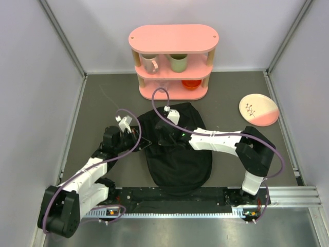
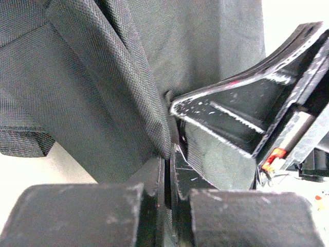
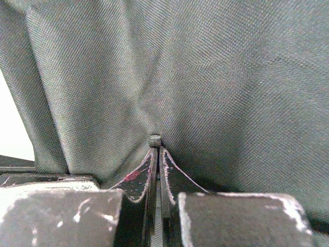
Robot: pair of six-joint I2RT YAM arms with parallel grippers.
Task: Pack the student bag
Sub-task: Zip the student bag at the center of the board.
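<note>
Both arms reach inward over the desk (image 1: 103, 103), the left hand (image 2: 168, 165) and right hand (image 3: 157, 154) each clenched on a fold of the student bag (image 1: 180, 162), which lies just before the pink shelf (image 1: 173, 38).

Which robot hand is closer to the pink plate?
The right hand, pinching the black backpack left of the plate. The left hand grips the backpack's left edge, farther off.

The white-and-black jointed left arm (image 1: 87, 174) and right arm (image 1: 218, 140) trail looping purple cables (image 1: 152, 101) (scuffed black pincer fingers (image 3: 134, 179), seemingly plastic).
</note>
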